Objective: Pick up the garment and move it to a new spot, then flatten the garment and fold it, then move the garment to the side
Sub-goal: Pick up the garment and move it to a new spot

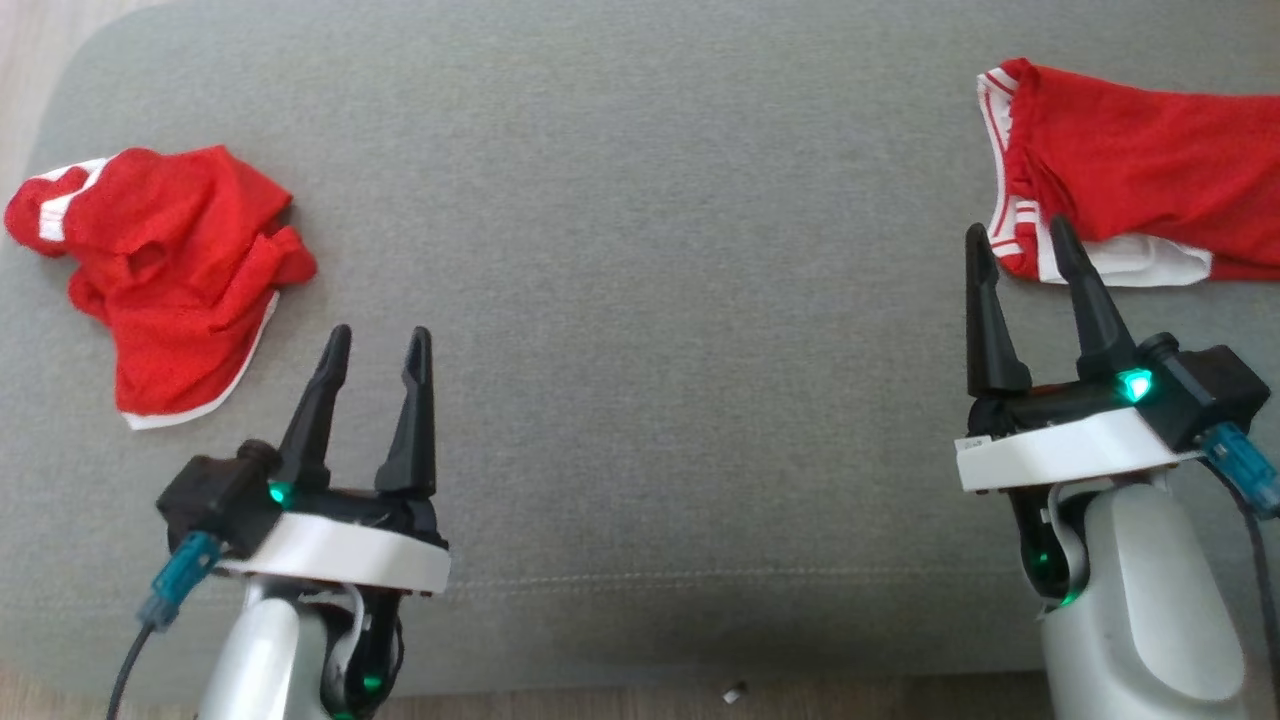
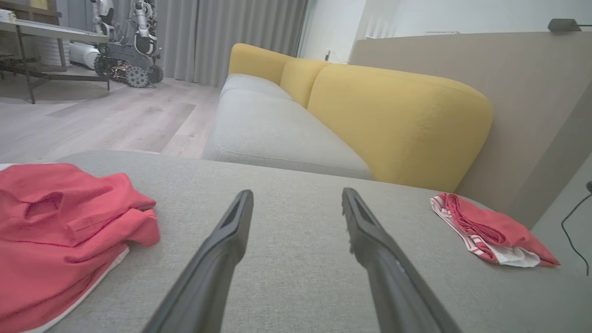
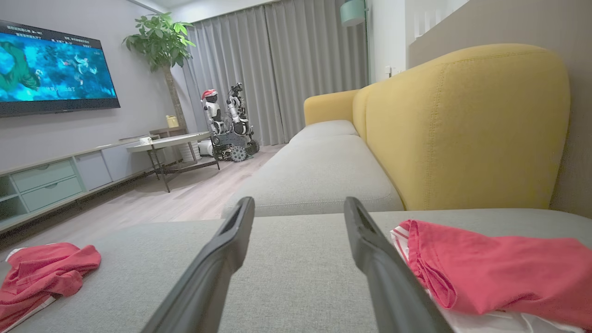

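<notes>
At 9 o'clock on the gray cushion [image 1: 640, 180] lies the crumpled red garment [image 1: 165, 270], bunched, white trim showing; nothing about it looks flattened or folded, so I judge that pick-up, spreading, folding and the move aside are all left to do. At 7 o'clock the left gripper [image 1: 381, 332] hovers just beside that heap; fingers spread wide, holding nothing. At 4 o'clock the right gripper [image 1: 1018, 228]; fingers likewise wide and empty, tips near a second red garment [image 1: 1130, 160] at 2 o'clock; that one lies flatter, perhaps a finished piece; cannot confirm. Its right part is cut off by the frame edge; whether the right fingertips touch its trim is hard to tell.
</notes>
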Available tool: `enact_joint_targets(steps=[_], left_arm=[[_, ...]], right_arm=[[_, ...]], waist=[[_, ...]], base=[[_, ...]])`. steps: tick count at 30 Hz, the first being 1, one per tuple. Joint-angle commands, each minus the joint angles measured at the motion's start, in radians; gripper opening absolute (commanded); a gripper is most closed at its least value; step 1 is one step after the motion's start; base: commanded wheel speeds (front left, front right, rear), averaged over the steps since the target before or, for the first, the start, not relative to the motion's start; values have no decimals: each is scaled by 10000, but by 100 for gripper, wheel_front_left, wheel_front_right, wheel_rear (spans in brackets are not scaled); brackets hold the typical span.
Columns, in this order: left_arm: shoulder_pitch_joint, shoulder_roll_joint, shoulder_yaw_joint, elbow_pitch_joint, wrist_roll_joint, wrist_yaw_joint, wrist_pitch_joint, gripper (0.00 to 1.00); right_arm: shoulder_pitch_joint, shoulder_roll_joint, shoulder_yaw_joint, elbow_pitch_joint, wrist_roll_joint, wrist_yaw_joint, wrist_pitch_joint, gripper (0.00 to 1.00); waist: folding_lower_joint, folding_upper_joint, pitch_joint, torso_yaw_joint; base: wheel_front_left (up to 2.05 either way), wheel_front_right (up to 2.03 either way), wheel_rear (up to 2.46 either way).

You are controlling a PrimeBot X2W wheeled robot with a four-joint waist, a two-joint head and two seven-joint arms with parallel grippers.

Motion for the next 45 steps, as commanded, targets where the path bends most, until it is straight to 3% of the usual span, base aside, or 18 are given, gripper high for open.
enact_joint_targets(steps=[1, 7, 23, 33, 45], left_arm=[[-304, 55, 370, -317, 93, 105, -53, 100], [-294, 55, 627, -394, -16, 223, -53, 100], [671, 55, 1088, -976, -569, 551, -53, 100], [976, 55, 1158, -1127, -613, 673, -53, 100], [952, 55, 1468, -1274, -659, 750, -53, 100]], right_arm=[[-142, 145, 294, -323, -94, 35, -89, 100], [-109, 149, 523, -312, -1, 35, 21, 100], [126, -37, 1452, -219, 471, 35, 398, 100], [276, -78, 1569, -191, 689, 35, 461, 100], [165, -2, 1645, -240, 725, 35, 522, 100]], waist=[[1, 0, -2, 85], [1, 0, -15, 764], [1, 0, -525, 3536], [1, 0, -675, 4342], [1, 0, -442, 4200]], base=[[0, 0, 0], [0, 0, 0], [0, 0, 0], [0, 0, 0], [0, 0, 0]])
